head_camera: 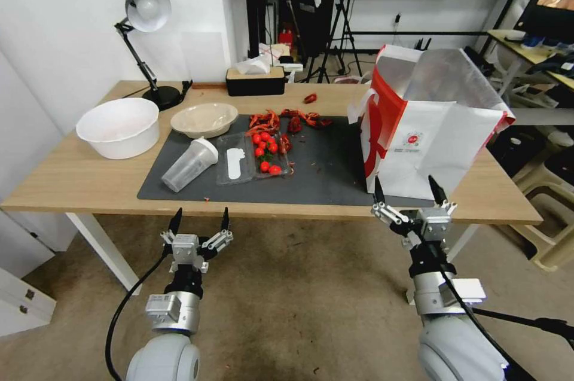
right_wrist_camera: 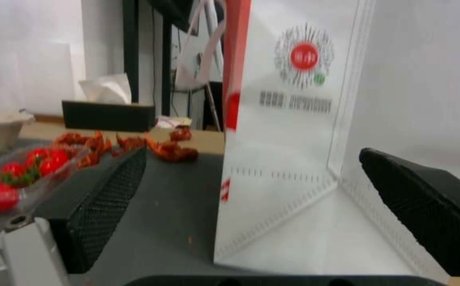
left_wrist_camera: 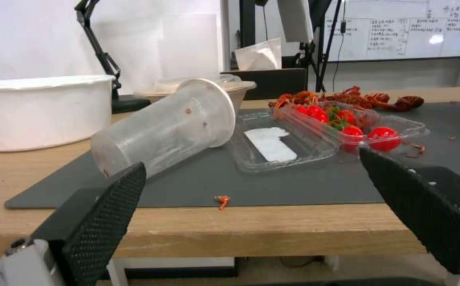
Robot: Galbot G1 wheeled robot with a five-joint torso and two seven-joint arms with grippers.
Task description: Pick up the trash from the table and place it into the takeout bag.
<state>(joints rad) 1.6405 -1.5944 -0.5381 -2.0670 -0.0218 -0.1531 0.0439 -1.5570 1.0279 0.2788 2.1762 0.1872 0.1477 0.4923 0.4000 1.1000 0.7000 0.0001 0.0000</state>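
On the table (head_camera: 72, 180), a dark grey mat (head_camera: 326, 171) holds the trash. A clear lidded cup (head_camera: 188, 164) (left_wrist_camera: 166, 127) lies on its side. Beside it is an open clear tray (head_camera: 236, 161) with red tomatoes (head_camera: 266, 151), and behind that red shell scraps (head_camera: 290, 121). A beige shallow bowl (head_camera: 204, 119) sits at the mat's far left corner. The takeout bag (head_camera: 430, 142) (right_wrist_camera: 293, 119) stands upright and open on the right. My left gripper (head_camera: 201, 213) (left_wrist_camera: 251, 159) hangs open before the table's front edge, facing the cup. My right gripper (head_camera: 405, 185) (right_wrist_camera: 252, 151) is open in front of the bag.
A large white bowl (head_camera: 119, 127) stands left of the mat, with a desk lamp (head_camera: 143, 10) behind it. A black tissue box (head_camera: 255, 81) sits at the table's back edge. Stools and a desk crowd the floor to the right.
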